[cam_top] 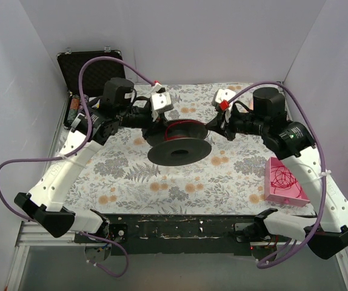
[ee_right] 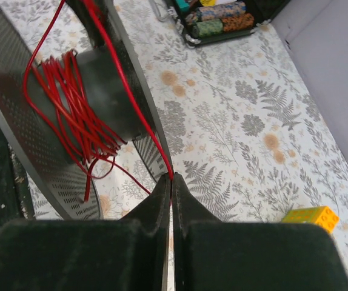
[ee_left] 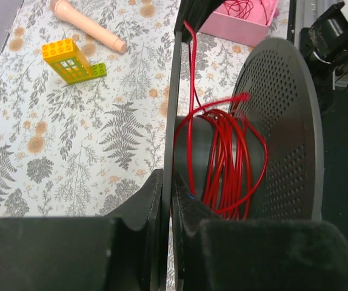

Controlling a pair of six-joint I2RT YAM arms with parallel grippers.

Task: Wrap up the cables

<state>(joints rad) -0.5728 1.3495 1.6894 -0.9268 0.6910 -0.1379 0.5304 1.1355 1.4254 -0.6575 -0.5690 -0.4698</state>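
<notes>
The bench [cam_top: 131, 176], covered in a grey-and-orange fern-print cloth, fills the top view. Above its centre is a black perforated plastic spool [cam_top: 180, 151], held in the air with its axle level and one wide flange facing the arm bases. An open black hard case [cam_top: 89, 60] sits at 10 o'clock from the spool, by the back wall. A shallow pink plastic tray [cam_top: 270, 182] lies at 4 o'clock, with a loose tangle of red strand inside.

The left pincer [ee_left: 168, 182] meets the spool from 10 o'clock, its fingers pressed together on the thin edge of the far flange. The right pincer [ee_right: 171, 185] comes in from 2 o'clock, fingers pressed together and pinching the thin red cable [ee_right: 71, 115]. That strand runs taut from the fingertips up over the flange. The rest is wound in uneven loops round the spool's core.

A peach-coloured plastic cylinder [ee_left: 89, 25] and a yellow-and-green toy brick block [ee_left: 68, 57] lie near each other on the cloth.
</notes>
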